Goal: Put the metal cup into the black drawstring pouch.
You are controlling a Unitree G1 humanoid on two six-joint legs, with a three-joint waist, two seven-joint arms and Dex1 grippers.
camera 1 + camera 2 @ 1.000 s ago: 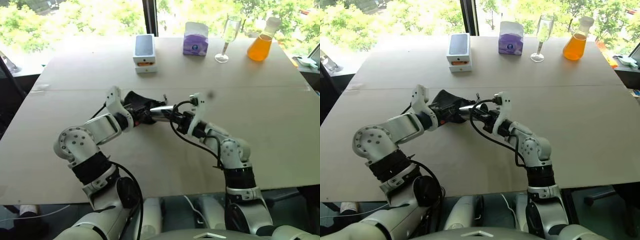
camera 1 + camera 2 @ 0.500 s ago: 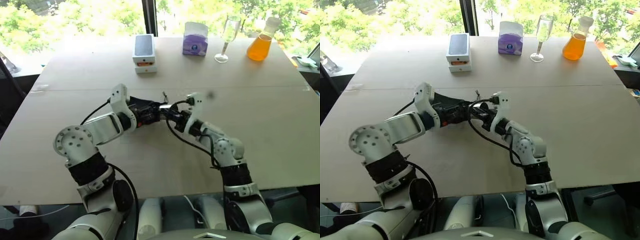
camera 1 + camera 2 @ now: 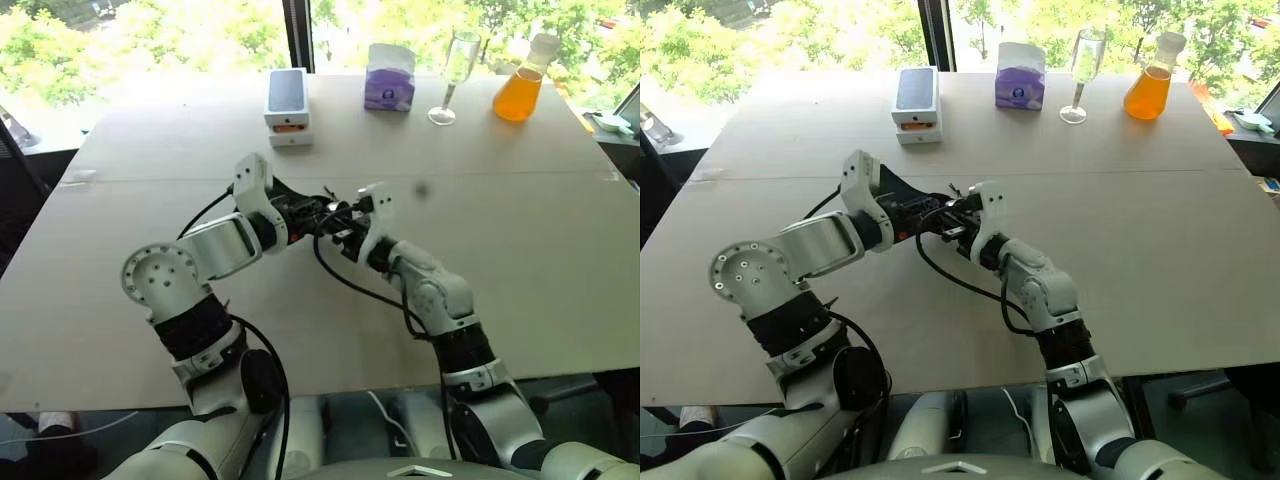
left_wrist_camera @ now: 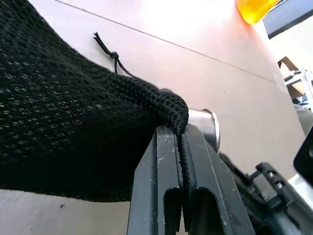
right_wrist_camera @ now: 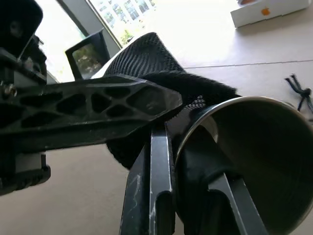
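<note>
Your metal cup [image 5: 244, 152] is held above the middle of the tabletop [image 3: 520, 260], pinched by its rim: the right gripper [image 5: 190, 196] has one finger outside the wall and the other inside the cup, fingers nearly closed on the thin steel. In the left wrist view you can see the cup's silver side [image 4: 205, 125] sitting just behind the bunched edge of the black drawstring pouch [image 4: 73, 117], touching or almost touching it; whether the cup has passed the mouth you cannot tell.

Your left gripper [image 4: 181, 161] has its fingers fully closed on that gathered edge of the pouch, and the mesh fabric hangs from them off the tabletop. The pouch's thin cord [image 4: 110, 51] trails away with a small knot at its end.

From the head camera, your two grippers meet tip to tip [image 3: 325, 215].

Along the far edge of the tabletop stand a white box [image 3: 288, 105], a purple tissue box [image 3: 391, 77], a stemmed glass [image 3: 455, 75] and a flask of orange liquid [image 3: 522, 85], all well apart from the cup.
</note>
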